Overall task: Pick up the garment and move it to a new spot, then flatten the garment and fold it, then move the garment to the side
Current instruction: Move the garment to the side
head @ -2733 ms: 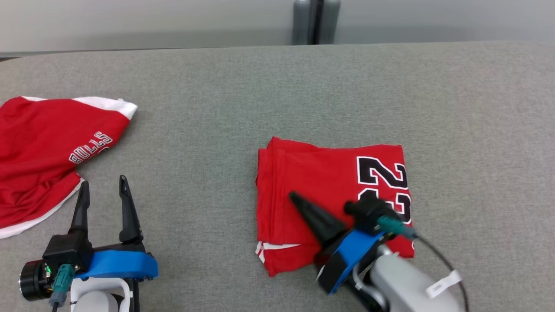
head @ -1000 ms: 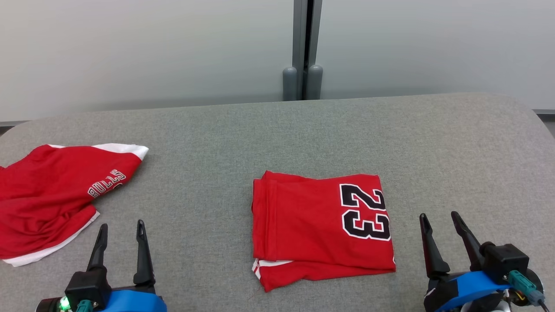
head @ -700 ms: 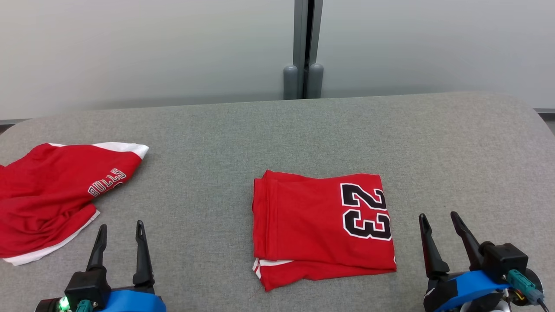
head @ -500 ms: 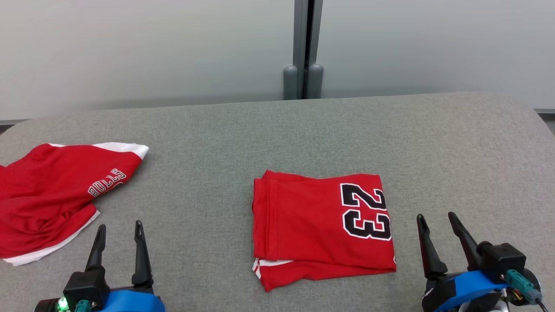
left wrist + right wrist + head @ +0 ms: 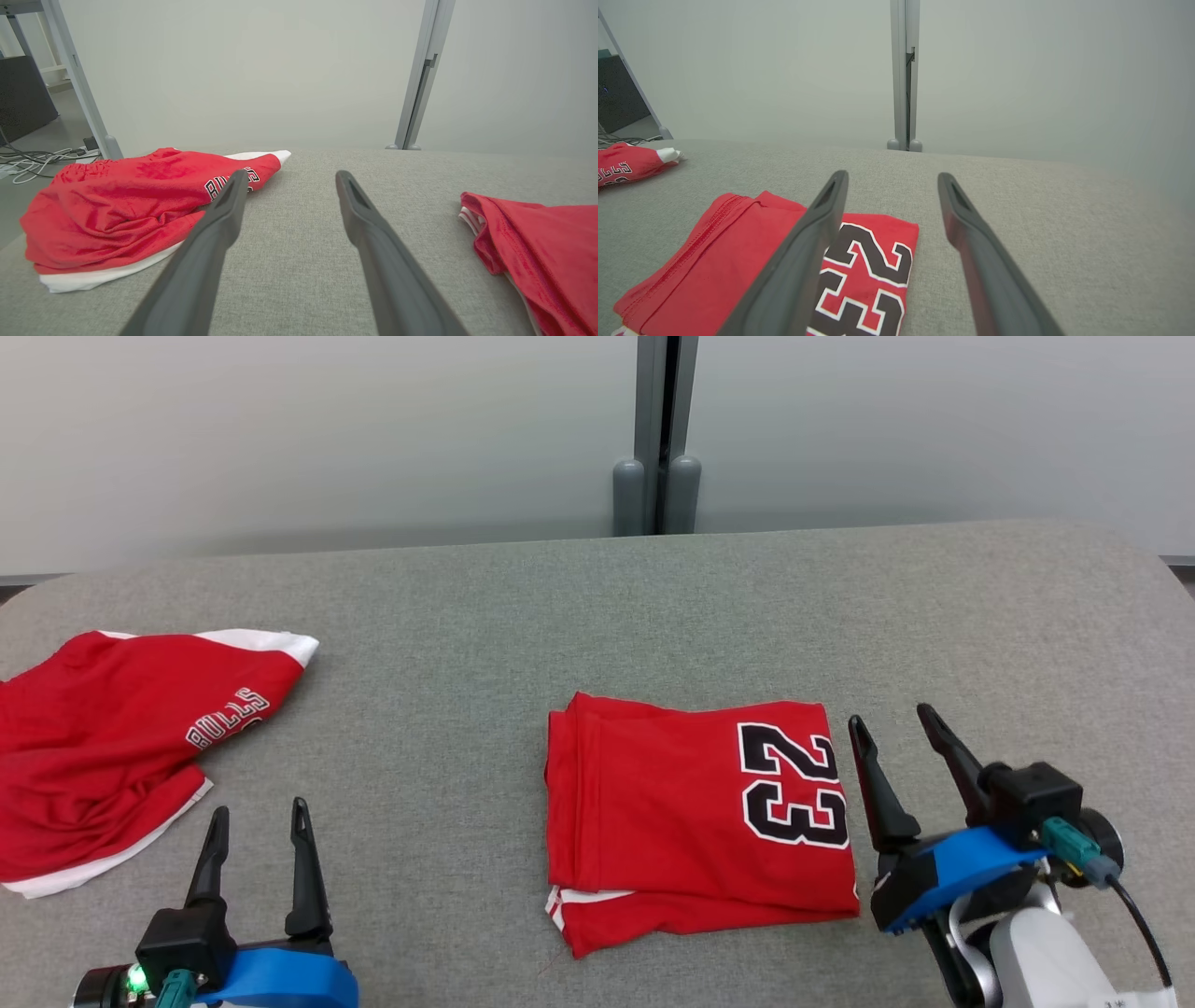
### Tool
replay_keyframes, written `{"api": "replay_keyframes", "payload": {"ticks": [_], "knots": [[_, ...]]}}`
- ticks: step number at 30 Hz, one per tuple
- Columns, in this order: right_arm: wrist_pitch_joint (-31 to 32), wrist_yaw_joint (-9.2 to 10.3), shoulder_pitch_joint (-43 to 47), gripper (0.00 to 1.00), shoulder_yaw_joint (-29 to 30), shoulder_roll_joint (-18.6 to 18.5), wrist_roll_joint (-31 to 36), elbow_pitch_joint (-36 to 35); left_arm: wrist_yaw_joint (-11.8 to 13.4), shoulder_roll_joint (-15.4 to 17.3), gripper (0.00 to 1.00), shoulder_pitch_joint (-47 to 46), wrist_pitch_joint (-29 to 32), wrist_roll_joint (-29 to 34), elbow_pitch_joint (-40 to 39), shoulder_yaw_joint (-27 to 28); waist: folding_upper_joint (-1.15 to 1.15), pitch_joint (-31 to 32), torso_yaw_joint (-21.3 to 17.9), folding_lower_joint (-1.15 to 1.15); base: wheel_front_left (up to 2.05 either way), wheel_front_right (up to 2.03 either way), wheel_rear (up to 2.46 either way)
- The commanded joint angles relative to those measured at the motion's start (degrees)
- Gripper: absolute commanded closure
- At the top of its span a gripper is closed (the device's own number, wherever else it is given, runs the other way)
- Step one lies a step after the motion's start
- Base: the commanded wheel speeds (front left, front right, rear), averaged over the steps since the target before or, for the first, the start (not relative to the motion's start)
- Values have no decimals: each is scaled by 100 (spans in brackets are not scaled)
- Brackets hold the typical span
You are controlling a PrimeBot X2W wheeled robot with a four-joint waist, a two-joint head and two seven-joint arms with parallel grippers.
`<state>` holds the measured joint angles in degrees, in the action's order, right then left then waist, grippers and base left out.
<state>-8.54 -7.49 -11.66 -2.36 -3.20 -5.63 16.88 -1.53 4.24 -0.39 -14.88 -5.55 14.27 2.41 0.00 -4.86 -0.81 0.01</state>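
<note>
A folded red garment (image 5: 695,817) with a black "23" lies flat at the middle of the grey padded table (image 5: 597,607). It also appears as the garment (image 5: 752,261) in the right wrist view and the garment (image 5: 537,247) at the right of the left wrist view. My right gripper (image 5: 894,728) stands open just right of its right edge, above the surface, nothing between its fingers. In the right wrist view the right gripper (image 5: 889,179) points past the garment's far right corner. My left gripper (image 5: 258,818) is open at the lower left, the left gripper (image 5: 289,179) holding nothing.
A second red garment (image 5: 112,737) with white trim and "BULLS" lettering lies crumpled at the table's left edge, also the second garment (image 5: 135,205) in the left wrist view. A grey post (image 5: 658,434) and pale wall stand behind the table. Bare grey surface spreads to the right and back.
My right gripper has moved forward and slightly left, up beside the folded garment's right edge. The camera has tilted a little. The left gripper and both garments have stayed put.
</note>
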Motion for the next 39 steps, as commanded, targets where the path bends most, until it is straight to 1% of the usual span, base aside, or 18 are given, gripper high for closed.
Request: {"api": "replay_keyframes", "payload": {"ticks": [1,6,9,11,15,16,20,34,35,36,37,39], "knots": [[61,-1,-235,0,-45,-59,44,93,17,35,0,-118,-7,-18,9,-35,0,-41,34,-1,0,0,0],[320,-1,-694,0,-44,-150,88,606,83,5,0,-136,14,-22,-93,-103,0,-170,140,-1,0,0,0],[425,-1,-855,0,-8,-162,69,959,43,62,0,-247,3,-78,-28,-64,0,-295,198,-1,0,0,0],[414,-1,-896,0,16,-157,37,1075,42,54,0,-283,-2,-92,-21,-68,0,-336,217,-1,0,0,0],[457,-1,-977,0,64,-137,-54,1565,66,43,0,-363,-17,-98,14,-87,0,-472,269,-1,0,0,0],[433,-1,-1007,0,33,-117,-87,1796,79,41,0,-383,-24,-113,30,-91,0,-520,276,-1,0,0,0],[378,-1,-1058,0,-3,-64,-247,2209,106,30,0,-425,-30,-128,39,-105,0,-580,266,-1,0,0,0],[188,-3,-1231,0,-737,46,-939,3112,91,28,0,-555,-35,-148,92,-192,0,-653,226,-1,0,0,0],[185,-8,-1253,11,-831,51,-1026,3160,81,26,0,-561,-35,-154,92,-199,0,-655,229,-1,0,0,0],[164,-8,-1279,62,-930,60,-1135,3195,79,27,0,-563,-35,-153,91,-197,0,-658,230,-1,0,0,0],[149,-9,-1309,100,-1017,61,-1234,3229,76,25,0,-563,-35,-149,91,-198,0,-661,229,-1,0,0,0],[75,-8,-1375,100,-1119,58,-1322,3291,78,18,0,-555,-35,-160,87,-202,0,-670,226,-1,0,0,0]]}}
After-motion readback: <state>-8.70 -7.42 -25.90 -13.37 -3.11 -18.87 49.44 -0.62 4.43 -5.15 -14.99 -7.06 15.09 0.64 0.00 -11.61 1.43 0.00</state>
